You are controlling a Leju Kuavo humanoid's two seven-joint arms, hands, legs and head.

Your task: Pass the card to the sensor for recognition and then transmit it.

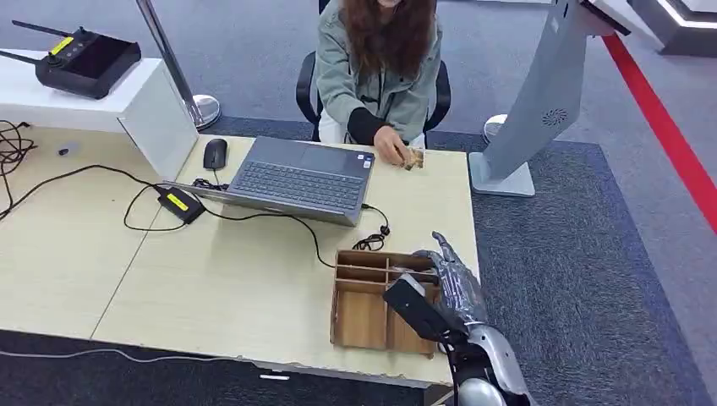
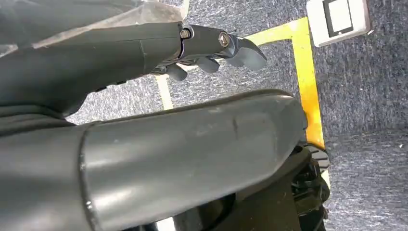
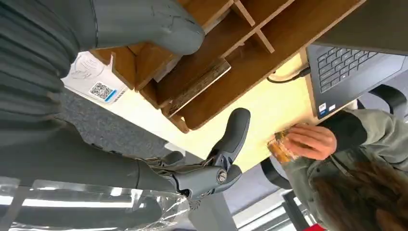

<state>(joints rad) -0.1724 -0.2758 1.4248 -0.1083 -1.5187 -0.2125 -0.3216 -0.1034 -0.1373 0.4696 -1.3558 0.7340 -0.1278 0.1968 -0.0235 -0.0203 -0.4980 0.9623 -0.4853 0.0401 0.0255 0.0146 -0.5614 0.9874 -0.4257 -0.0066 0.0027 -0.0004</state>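
Head view shows your right hand [image 1: 446, 275] hovering over the wooden divided tray [image 1: 359, 317] near the desk's [image 1: 254, 279] front right corner, fingers spread and holding nothing. A card [image 3: 198, 86] is in the seated person's hand at the desk's far edge, seen from the right wrist. The left hand [image 2: 211, 48] hangs over carpet, fingers loosely apart.
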